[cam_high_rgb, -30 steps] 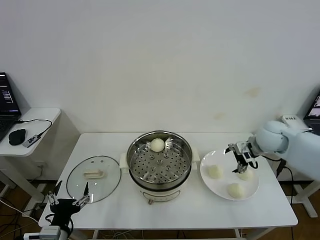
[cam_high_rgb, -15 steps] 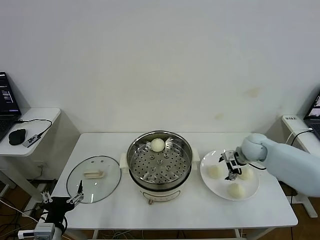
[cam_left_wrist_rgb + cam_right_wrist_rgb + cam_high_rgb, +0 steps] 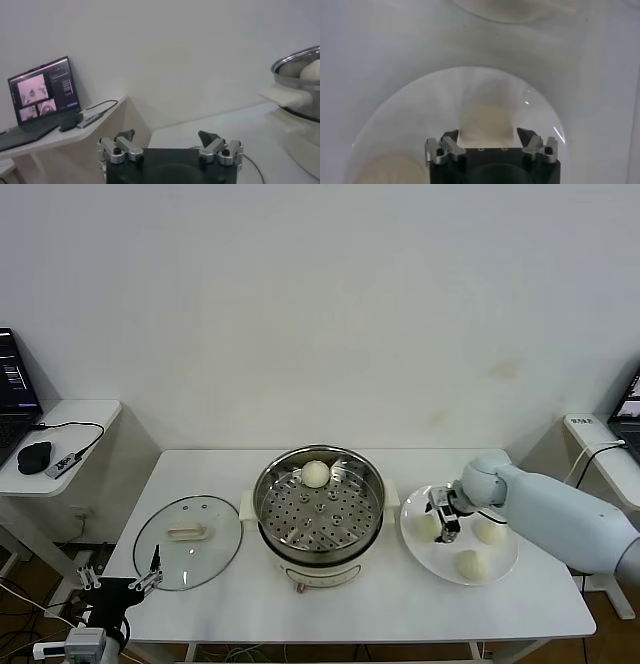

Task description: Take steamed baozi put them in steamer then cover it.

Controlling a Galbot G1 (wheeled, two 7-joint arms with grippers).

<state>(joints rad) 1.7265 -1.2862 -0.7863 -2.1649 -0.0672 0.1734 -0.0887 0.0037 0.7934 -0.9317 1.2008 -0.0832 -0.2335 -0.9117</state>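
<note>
Baozi (image 3: 430, 527) on the plate (image 3: 500, 564) sits between your right gripper's (image 3: 443, 520) still-parted jaws, one bun already in the steamer (image 3: 318, 506), so finish the squeeze gently before lifting, while your left gripper (image 3: 118, 582) waits open above the table's near-left corner.

Right gripper (image 3: 441, 520) has shifted leftward onto another baozi (image 3: 430, 526) (jaws narrowing).
</note>
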